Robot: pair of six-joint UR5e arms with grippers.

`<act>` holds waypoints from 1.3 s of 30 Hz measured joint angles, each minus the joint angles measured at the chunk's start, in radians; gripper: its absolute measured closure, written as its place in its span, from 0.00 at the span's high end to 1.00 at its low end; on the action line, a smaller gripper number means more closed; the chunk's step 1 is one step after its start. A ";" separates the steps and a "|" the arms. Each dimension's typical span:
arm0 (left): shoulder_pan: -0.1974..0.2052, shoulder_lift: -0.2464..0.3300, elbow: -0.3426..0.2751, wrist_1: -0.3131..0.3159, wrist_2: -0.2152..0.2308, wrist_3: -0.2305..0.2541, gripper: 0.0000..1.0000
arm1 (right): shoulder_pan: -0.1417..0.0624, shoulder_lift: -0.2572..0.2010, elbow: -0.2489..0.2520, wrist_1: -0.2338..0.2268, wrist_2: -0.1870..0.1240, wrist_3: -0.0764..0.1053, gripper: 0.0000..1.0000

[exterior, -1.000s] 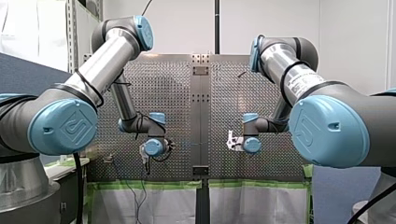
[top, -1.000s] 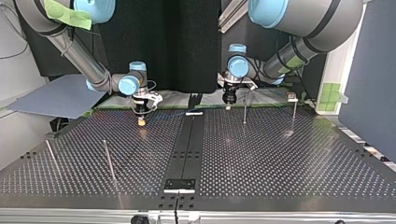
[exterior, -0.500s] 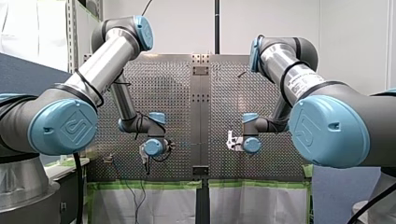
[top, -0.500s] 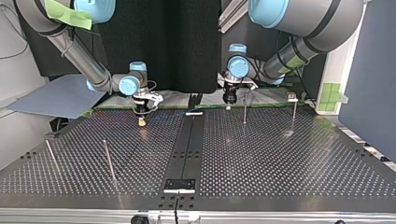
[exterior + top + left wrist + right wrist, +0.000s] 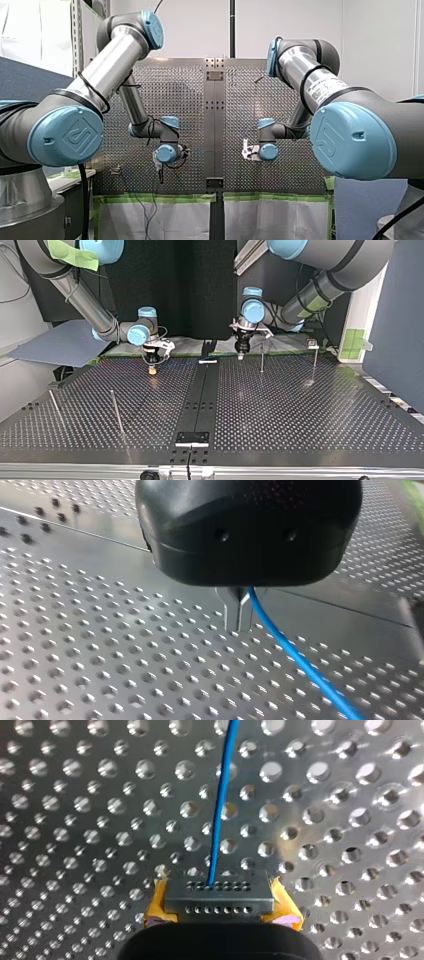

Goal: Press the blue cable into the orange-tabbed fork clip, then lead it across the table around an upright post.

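My left gripper (image 5: 239, 616) pinches the blue cable (image 5: 295, 660) between closed metal fingers (image 5: 230, 611) — my right gripper (image 5: 219, 890), yellow-padded, clamps it too, over the perforated table (image 5: 100, 820)

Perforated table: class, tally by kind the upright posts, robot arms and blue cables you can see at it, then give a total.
upright posts: 4
robot arms: 2
blue cable: 1
Total: 7
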 joint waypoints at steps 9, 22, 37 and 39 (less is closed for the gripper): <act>-0.012 0.072 0.000 -0.011 0.002 -0.034 0.00 | 0.009 -0.034 0.000 0.038 0.012 -0.009 0.00; -0.033 0.108 0.000 -0.019 0.002 -0.038 0.00 | 0.036 -0.077 0.002 0.076 0.035 -0.024 0.00; -0.051 0.118 0.000 -0.019 0.003 -0.036 0.00 | 0.076 -0.186 0.049 0.082 0.082 -0.031 0.00; -0.052 0.126 0.000 -0.019 0.004 -0.037 0.00 | 0.082 -0.204 0.060 0.081 0.088 -0.031 0.00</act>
